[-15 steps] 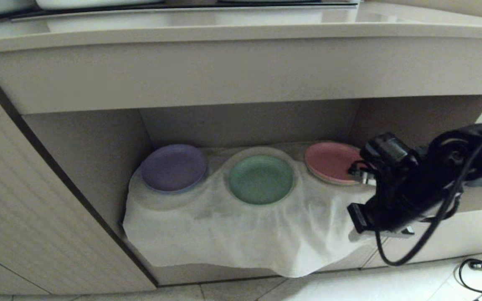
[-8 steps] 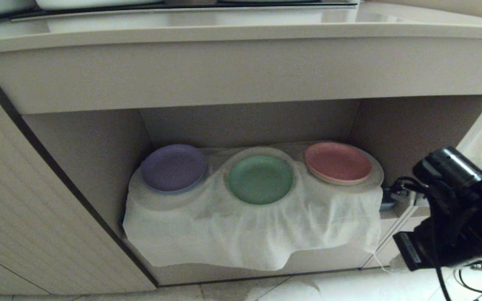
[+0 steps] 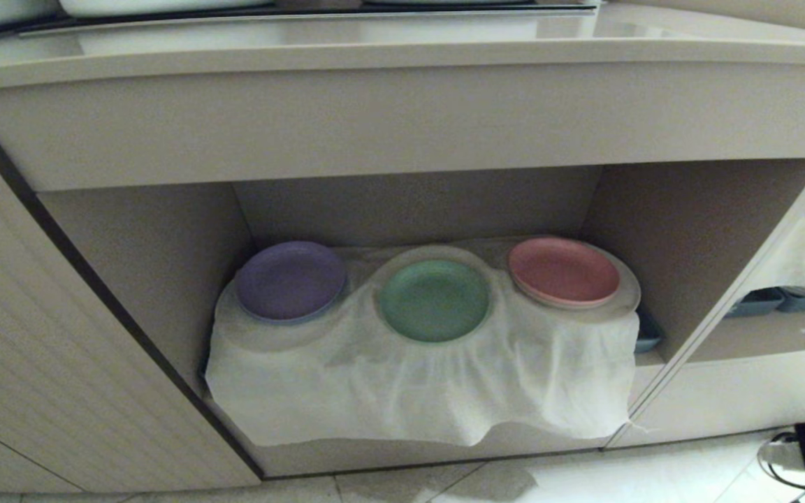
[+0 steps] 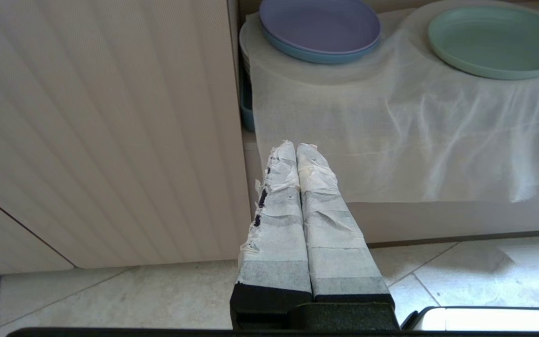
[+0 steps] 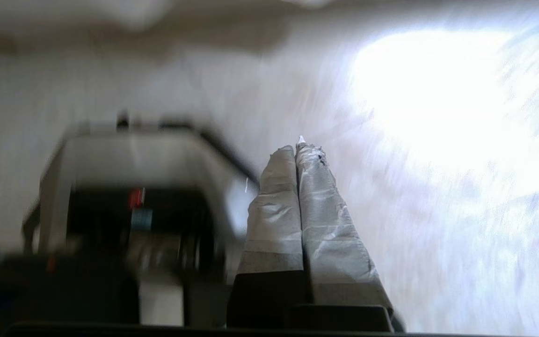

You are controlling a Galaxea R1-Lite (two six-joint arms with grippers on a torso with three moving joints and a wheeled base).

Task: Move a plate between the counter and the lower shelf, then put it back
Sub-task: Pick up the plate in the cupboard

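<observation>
1. Head view shows you the plate, mint green, lying flat on the white cloth in the lower shelf, between the purple plate and the pink plate, apart from both.
2. You see nothing holding it; no pincer is near it.
3. The bench above shows no green plate on the part in view.
4. Your right pincer is clenched on nothing, off to the side above the floor.
5. Your left pincer is clenched too, empty, low before the cloth.
6. You may judge the plate shelved; whether this is the halfway point or the end, you cannot tell.
</observation>
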